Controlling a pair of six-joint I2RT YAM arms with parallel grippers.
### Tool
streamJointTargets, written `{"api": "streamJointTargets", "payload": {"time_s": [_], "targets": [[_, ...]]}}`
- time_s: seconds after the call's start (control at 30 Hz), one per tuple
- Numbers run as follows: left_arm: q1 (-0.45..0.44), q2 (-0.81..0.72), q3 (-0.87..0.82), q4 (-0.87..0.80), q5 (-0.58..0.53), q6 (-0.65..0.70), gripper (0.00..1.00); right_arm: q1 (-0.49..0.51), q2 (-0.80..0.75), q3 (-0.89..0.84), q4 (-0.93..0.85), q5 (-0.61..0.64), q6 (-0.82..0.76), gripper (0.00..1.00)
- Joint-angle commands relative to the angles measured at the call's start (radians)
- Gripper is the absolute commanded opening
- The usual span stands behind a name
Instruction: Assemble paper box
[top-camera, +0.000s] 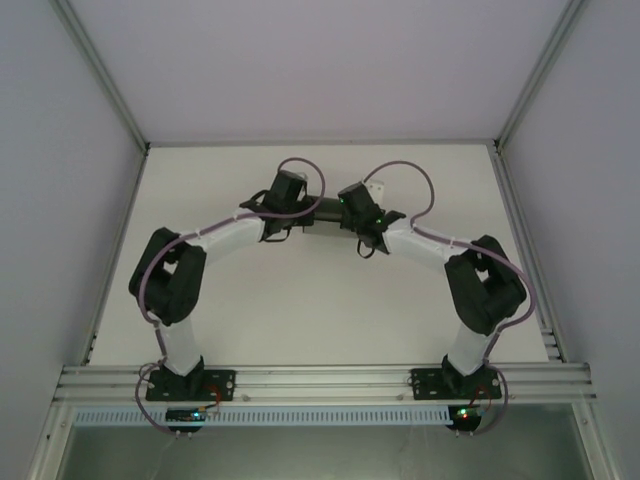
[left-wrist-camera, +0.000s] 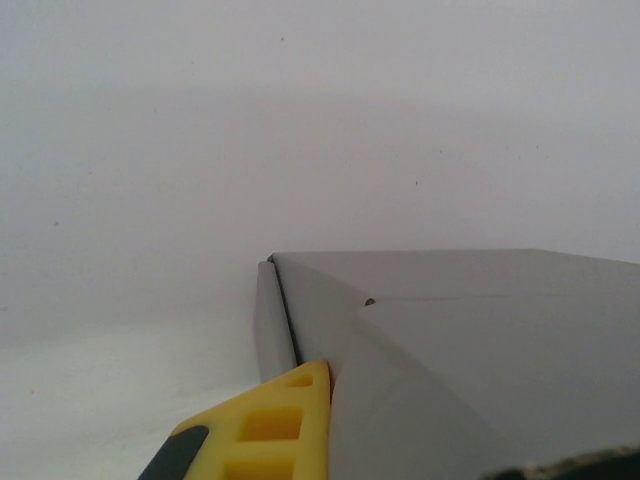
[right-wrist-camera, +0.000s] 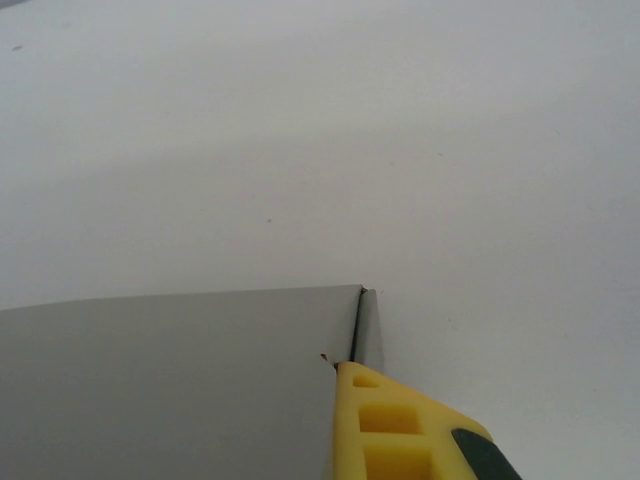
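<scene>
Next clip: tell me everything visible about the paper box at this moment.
The paper box is plain matte grey thin cardboard, folded with crisp creases into a low shape with a squared corner and a narrow side wall. It is mid-table between the two wrists. The yellow left fingers and right fingers press against its opposite end corners, shut on its walls.

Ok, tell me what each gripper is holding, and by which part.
Both hold the paper box. The left gripper pinches the thin wall at its left end corner; the right gripper pinches the wall at the right end corner.
</scene>
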Motion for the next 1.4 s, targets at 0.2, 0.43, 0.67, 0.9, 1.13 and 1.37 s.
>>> {"api": "streamJointTargets", "payload": {"time_s": [0.2, 0.43, 0.67, 0.9, 1.13, 1.37], "targets": [[-0.008, -0.147, -0.141, -0.08, 0.026, -0.005, 0.25, 0.037, -0.085, -0.22, 0.176, -0.047, -0.198, 0.0], [-0.008, -0.291, -0.072, -0.235, 0.015, 0.002, 0.94, 0.067, -0.133, -0.298, 0.202, -0.04, -0.282, 0.01], [0.095, -0.316, -0.024, -0.291, 0.152, -0.128, 0.99, 0.1, -0.146, -0.381, 0.316, -0.029, -0.37, 0.06], [0.179, -0.11, 0.07, -0.279, 0.403, -0.16, 1.0, 0.131, -0.136, -0.413, 0.373, 0.003, -0.387, 0.11], [0.176, -0.073, -0.072, -0.203, 0.452, -0.18, 0.86, 0.165, -0.131, -0.426, 0.388, 0.034, -0.375, 0.13], [0.167, -0.057, -0.202, -0.113, 0.424, -0.161, 0.72, 0.202, -0.162, -0.456, 0.373, 0.026, -0.375, 0.18]]}}
